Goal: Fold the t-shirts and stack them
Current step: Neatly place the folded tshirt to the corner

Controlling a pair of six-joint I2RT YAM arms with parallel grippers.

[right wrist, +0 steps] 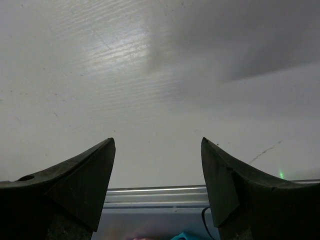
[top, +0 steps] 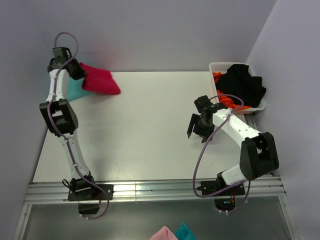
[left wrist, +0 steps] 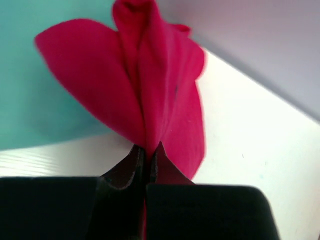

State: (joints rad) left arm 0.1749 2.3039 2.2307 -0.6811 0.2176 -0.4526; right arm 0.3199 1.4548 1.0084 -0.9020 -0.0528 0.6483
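Top view: the left fingers (top: 78,71) stand at the far left corner of the white bench (top: 150,130), clamped on a bunched crimson-red soft cloth t-shirt (top: 102,82). It overlaps a flat teal cloth t-shirt (top: 74,91) lying by the wall; I cannot tell whether the red one rests on it or hangs just above. I judge the red shirt is held by a pinched edge so that it can be set on the teal one as a stack. The right fingers (top: 192,128) hover over the bench's right half, well apart from both shirts. They are near a white plastic lattice basket (top: 214,66) holding a black garment (top: 245,82) and an orange garment (top: 226,100), and are probably placed there for the next pick. Left wrist view: the fingers are shut tight on a fold of the crimson cloth, which fans out beyond the tips, with teal cloth behind it at left and bare bench at right. I cannot judge the neatness of the fold. Right wrist view: the fingers are spread wide with nothing between them and only bare bench beneath. This arm carries no load.
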